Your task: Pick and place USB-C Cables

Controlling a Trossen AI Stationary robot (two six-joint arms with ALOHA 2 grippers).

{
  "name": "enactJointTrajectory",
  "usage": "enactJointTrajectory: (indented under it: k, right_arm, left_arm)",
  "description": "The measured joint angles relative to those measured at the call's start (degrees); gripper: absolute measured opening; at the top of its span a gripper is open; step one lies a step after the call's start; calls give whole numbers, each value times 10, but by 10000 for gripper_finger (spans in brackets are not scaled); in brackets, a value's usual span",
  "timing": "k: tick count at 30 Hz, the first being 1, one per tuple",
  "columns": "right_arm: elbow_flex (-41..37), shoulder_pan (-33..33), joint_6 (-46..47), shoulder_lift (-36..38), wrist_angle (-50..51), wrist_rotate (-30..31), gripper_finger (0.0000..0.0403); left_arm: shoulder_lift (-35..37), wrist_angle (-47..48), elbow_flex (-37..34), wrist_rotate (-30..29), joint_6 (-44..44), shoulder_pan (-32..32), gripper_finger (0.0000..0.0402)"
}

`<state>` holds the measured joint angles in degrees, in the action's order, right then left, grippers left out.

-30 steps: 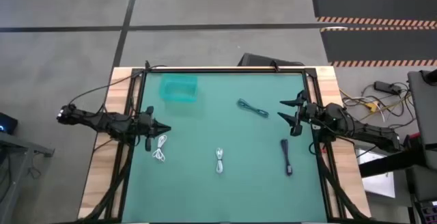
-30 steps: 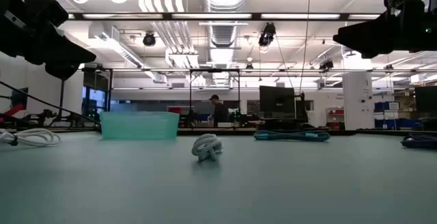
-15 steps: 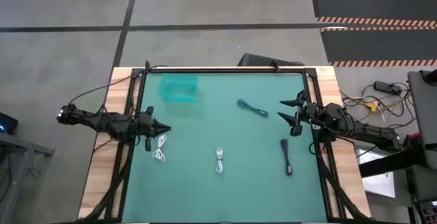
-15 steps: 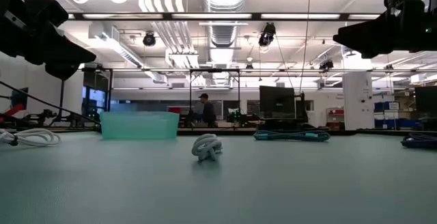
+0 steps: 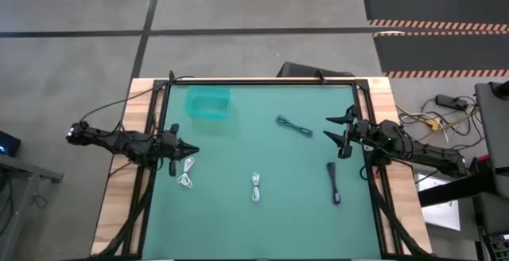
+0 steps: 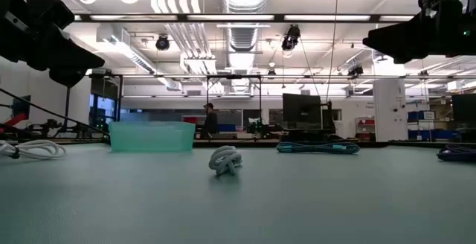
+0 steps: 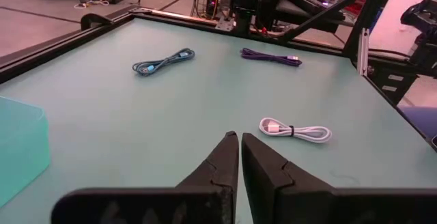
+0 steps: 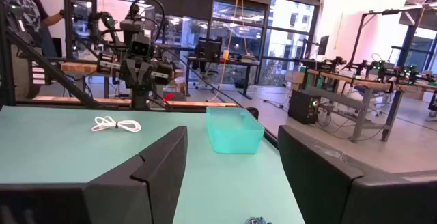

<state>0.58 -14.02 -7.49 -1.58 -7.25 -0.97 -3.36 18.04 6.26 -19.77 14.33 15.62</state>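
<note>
Four cable bundles are seen lying loose on the green worktop (image 5: 262, 146), none of them held. Taking the teal bin (image 5: 208, 103) at the far left corner as the landmark: the grey-teal cable (image 5: 293, 125) lies well to the right of the bin and a little nearer the front; the black cable (image 5: 334, 182) lies farther right and much nearer the front edge; one white cable (image 5: 255, 187) is found toward the front, about midway across the worktop; the other white cable (image 5: 187, 173) lies in front of the bin on the left side. In the low view the middle white cable (image 6: 225, 160) is seen coiled in a small knot, with the bin (image 6: 152, 135) behind it to the left.

The left hand (image 5: 191, 149) is held above the worktop in front of the bin, just beside the left white cable, its fingers (image 7: 225, 162) pressed together. The right hand (image 5: 335, 129) hangs at the right side, well apart from the bin and near the grey-teal cable, its fingers (image 8: 157, 166) partly open. A person (image 6: 210, 119) is possibly standing in the room behind the bin, though only dimly made out.
</note>
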Motion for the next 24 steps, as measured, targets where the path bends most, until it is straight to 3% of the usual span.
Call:
enactJointTrajectory:
  k: [16, 24]
  right_arm:
    - [0, 0, 0, 0, 0, 0, 221]
    - [0, 0, 0, 0, 0, 0, 221]
  left_arm:
    - [0, 0, 0, 0, -2, 0, 4]
    - [0, 0, 0, 0, -135, 0, 4]
